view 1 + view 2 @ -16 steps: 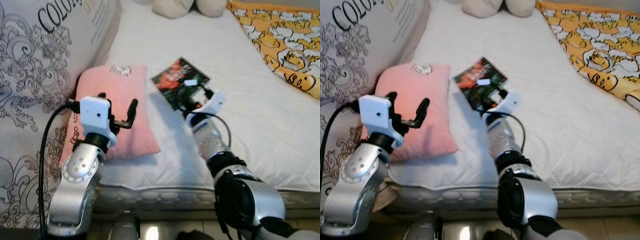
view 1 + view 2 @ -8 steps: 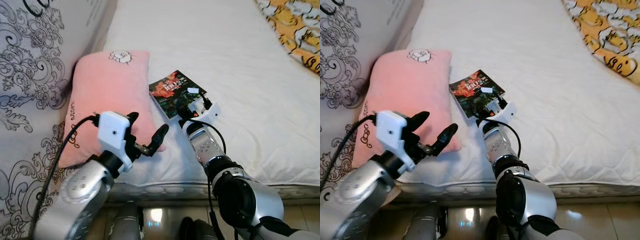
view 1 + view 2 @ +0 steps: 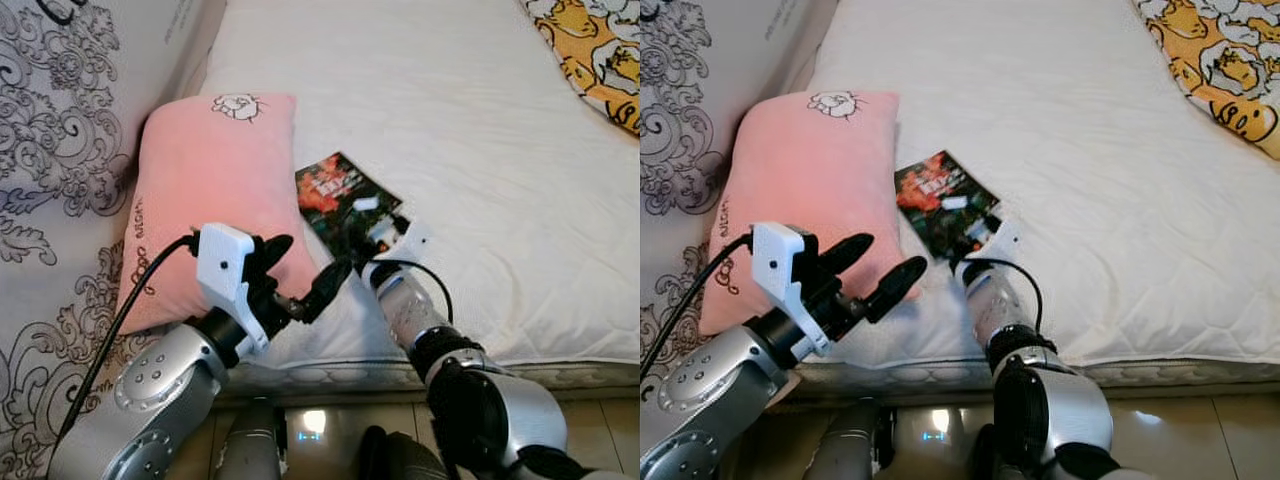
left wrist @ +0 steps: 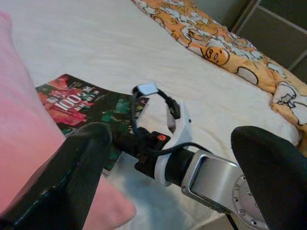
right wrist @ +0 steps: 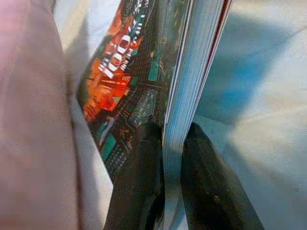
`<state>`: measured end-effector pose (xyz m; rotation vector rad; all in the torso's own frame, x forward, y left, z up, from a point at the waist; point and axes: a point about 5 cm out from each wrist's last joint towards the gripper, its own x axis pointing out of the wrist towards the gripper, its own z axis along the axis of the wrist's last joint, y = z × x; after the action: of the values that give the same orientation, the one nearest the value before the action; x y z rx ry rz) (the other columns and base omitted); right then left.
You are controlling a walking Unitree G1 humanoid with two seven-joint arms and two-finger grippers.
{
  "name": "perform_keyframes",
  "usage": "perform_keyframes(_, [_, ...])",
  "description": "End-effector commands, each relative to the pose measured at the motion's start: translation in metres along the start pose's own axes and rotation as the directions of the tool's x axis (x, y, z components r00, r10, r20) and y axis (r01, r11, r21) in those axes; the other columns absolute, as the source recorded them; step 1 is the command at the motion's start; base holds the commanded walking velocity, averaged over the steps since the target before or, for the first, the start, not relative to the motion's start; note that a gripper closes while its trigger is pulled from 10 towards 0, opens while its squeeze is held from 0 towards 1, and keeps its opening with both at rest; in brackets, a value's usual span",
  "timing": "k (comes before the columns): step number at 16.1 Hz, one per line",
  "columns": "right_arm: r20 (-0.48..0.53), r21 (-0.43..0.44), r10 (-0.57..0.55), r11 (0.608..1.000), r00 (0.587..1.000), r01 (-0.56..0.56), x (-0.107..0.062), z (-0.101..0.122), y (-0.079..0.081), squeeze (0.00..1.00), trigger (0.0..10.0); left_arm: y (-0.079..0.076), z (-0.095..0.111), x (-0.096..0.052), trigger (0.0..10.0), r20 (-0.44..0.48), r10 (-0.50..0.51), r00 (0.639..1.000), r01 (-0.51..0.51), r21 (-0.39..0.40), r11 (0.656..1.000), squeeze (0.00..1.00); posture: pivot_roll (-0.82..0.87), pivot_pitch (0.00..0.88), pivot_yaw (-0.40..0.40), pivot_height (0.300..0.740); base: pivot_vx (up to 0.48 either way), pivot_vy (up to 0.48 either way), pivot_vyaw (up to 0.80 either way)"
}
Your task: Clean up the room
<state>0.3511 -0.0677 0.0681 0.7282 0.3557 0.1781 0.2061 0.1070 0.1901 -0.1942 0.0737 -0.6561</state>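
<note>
- The right gripper [image 5: 165, 163] has its two black fingers [image 5: 136, 177] pressed onto the near edge of a book [image 3: 340, 195]; in the right wrist view one finger lies on the cover, the other on the far side of the page block, the white page edges squeezed between them.
- In the left eye view that gripper sits at the centre of the frame, at the book's lower right corner, with its silver arm running down to the lower right.
- The book has a dark cover with red and orange artwork and white lettering. It lies on the white mattress [image 3: 480, 150] near the middle of the frame, just beside the right edge of the pink pillow [image 3: 205, 190].
- The left gripper [image 3: 300, 275] has its fingers spread wide and holds nothing. One fingertip [image 3: 275, 245] is over the pillow's lower right corner; the other points toward the right wrist, close to it. Whether it touches the pillow cannot be told.
- The pillow lies at the left of the frame, with a small cartoon print near its top edge.
- A grey-patterned fabric [image 3: 60, 130] fills the far left.
- An orange cartoon-print blanket [image 3: 600, 55] lies in the upper right corner.
</note>
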Motion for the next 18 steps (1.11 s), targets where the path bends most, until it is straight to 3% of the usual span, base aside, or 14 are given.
perform_keyframes(1, [-0.125,-0.009,-0.040,0.999,0.991,0.039,-0.008,-0.043,0.003,0.00,10.0,-0.005,0.000,-0.002,10.0,-0.009,-0.050,0.999,0.050,-0.006,0.999,0.00,0.40,0.258,-0.030,0.732,0.000,0.000,0.00])
perform_keyframes(3, [-0.134,-0.085,-0.086,0.994,0.987,0.075,-0.010,-0.048,0.000,0.00,10.0,-0.004,0.000,-0.002,10.0,-0.017,-0.058,0.998,0.058,-0.001,0.998,0.00,0.39,0.258,-0.033,0.732,0.000,0.000,0.00])
perform_keyframes(4, [-0.132,-0.141,-0.111,0.986,0.985,0.092,-0.011,-0.050,0.000,0.24,10.0,-0.003,-0.001,-0.002,10.0,-0.021,-0.061,0.998,0.061,0.001,0.998,0.00,0.39,0.258,-0.032,0.732,0.000,0.000,0.00])
perform_keyframes(5, [-0.109,-0.269,-0.162,0.955,0.981,0.128,-0.012,-0.054,0.002,1.00,10.0,0.000,0.000,-0.003,10.0,-0.031,-0.064,0.997,0.064,0.006,0.998,0.00,0.38,0.257,-0.030,0.732,0.000,0.000,0.00])
perform_keyframes(7, [-0.097,-0.310,-0.166,0.942,0.981,0.129,-0.012,-0.056,0.006,1.00,10.0,0.001,0.000,-0.003,10.0,-0.034,-0.065,0.997,0.066,0.008,0.998,0.00,0.38,0.255,-0.028,0.732,0.000,0.000,0.00])
perform_keyframes(12, [-0.091,-0.308,-0.108,0.948,0.990,0.075,-0.013,-0.071,0.031,1.00,10.0,0.001,0.000,-0.001,10.0,-0.035,-0.082,0.996,0.082,0.010,0.997,0.00,0.38,0.252,-0.024,0.732,0.000,0.000,0.00])
perform_keyframes(14, [-0.074,-0.316,-0.077,0.947,0.994,0.050,-0.010,-0.068,0.042,1.00,10.0,-0.003,-0.003,-0.001,10.0,-0.057,-0.143,0.988,0.141,-0.033,0.989,0.00,0.37,0.242,-0.022,0.732,0.000,0.000,0.00])
perform_keyframes(18, [-0.106,-0.253,-0.061,0.967,0.993,0.032,-0.011,-0.074,0.049,1.00,10.0,0.005,-0.004,-0.002,10.0,-0.081,-0.121,0.989,0.120,-0.013,0.993,0.00,0.37,0.227,-0.004,0.732,0.000,0.000,0.00])
